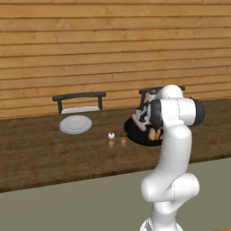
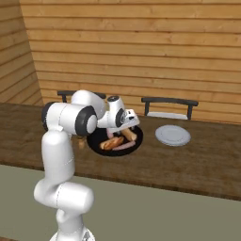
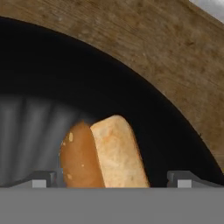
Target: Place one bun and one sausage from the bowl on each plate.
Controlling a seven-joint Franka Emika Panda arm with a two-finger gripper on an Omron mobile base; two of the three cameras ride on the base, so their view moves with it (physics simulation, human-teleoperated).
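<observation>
Progress: nothing plated yet. Plate point(image 1: 75, 124) bare; other plate point(image 2: 172, 135) bare too. Buns, sausages in bowl point(image 2: 96, 141). My gripper point(image 3: 112, 177) low over bowl, jaws spread wide, straddling bun point(image 3: 116, 153), not pinching.

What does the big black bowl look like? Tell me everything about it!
The bowl is wide, round, shallow and black, with grey ridge-like streaks on the inside bottom. It sits flat on the brown wooden table, between two dark chairs and left of a pale plate in the right base view. Inside lie buns and pinkish sausages. The open gripper hangs low over one bun inside it, fingertips on either side.
</observation>
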